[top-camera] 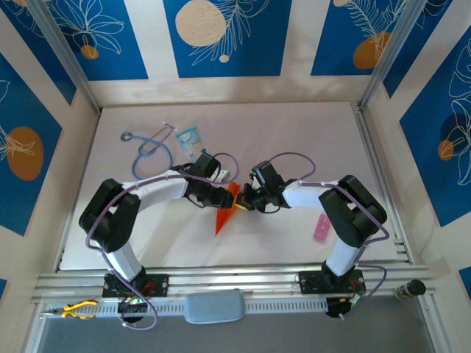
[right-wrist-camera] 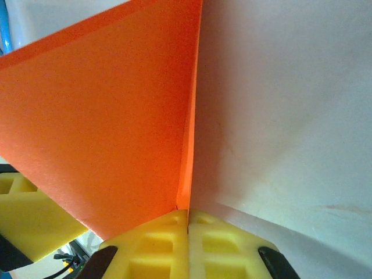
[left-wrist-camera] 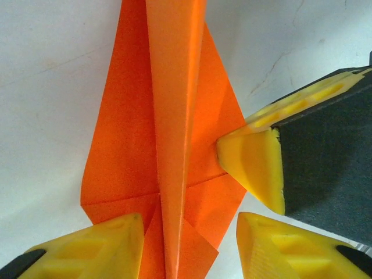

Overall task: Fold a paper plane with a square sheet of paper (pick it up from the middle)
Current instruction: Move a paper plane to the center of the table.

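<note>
Status: folding looks close to finished. In the top view the paper plane is at centre frame on the bench. It is a slim orange dart with its sharp tip pointing toward the lower edge of the frame. No flat square is left; the sheet is now the dart.

Left wrist view: a raised centre keel runs up the frame with a wing spread on each side. Diagonal fold edges meet near lower centre. I cannot tell from this angle whether the two wings match.

Left tool: fingers apart, one in each lower corner of the frame, straddling the keel with a gap on both sides. It holds nothing.

Right tool: fingers pressed together at the bottom of its own view, with the orange fold coming up out of the seam between them. It is clamped on the plane. In the left wrist view one of its fingers touches the wing edge at right of centre.

Judgement on what is left: possibly a last press along the keel or wings, then letting go and setting the dart down.

The pink strip at right, and the packet and stethoscope at upper left, lie well apart from the work.
</note>
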